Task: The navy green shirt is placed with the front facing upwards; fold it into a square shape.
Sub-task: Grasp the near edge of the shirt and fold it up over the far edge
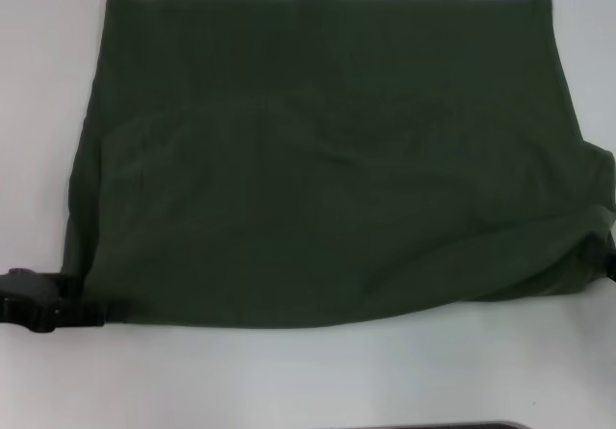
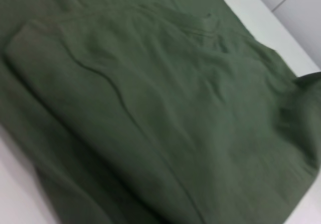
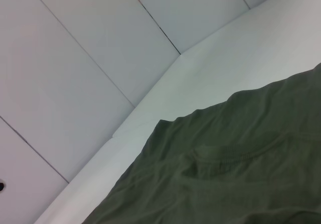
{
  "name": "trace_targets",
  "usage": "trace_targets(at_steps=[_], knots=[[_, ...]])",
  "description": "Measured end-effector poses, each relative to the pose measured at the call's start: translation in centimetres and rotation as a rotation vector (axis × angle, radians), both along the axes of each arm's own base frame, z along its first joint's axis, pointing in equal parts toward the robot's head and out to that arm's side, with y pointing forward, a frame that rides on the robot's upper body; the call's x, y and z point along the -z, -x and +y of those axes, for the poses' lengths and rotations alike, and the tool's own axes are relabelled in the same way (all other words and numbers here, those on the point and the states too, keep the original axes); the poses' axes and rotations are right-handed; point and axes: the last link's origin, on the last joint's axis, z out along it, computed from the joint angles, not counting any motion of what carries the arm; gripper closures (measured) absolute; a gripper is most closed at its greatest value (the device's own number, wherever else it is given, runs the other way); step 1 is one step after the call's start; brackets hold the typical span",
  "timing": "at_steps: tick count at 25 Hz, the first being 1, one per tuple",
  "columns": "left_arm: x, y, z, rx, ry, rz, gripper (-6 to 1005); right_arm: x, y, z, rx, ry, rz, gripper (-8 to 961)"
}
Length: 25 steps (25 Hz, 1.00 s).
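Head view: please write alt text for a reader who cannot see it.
A navy green shirt, folded into a wide rectangle with plain fabric up, lies on a white table. The left gripper sits at its near left corner; the right gripper is at its right edge.

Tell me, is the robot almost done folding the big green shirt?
Partly. The dark olive-green cotton shirt already lies folded over on the white table, plain side up, as a wide rectangle. The left gripper is at its near left corner and the right gripper at its right edge. It is wider than a square, so probably more folding is left.
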Motion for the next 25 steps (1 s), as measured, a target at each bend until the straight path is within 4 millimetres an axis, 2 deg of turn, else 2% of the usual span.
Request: trace_targets(at_steps=[4, 21, 25], knots=[[0.45, 0.14, 0.49, -0.007, 0.003, 0.029, 288, -0.02, 0.07, 0.17, -0.003, 0.000, 0.001, 944], [0.71, -0.02, 0.50, 0.013, 0.027, 0.034, 941, -0.02, 0.11, 0.24, -0.008, 0.000, -0.002, 943], [0.62, -0.14, 0.26, 0.028, 0.037, 0.024, 951, -0.02, 0.04, 0.10, -0.005, -0.001, -0.003, 943]])
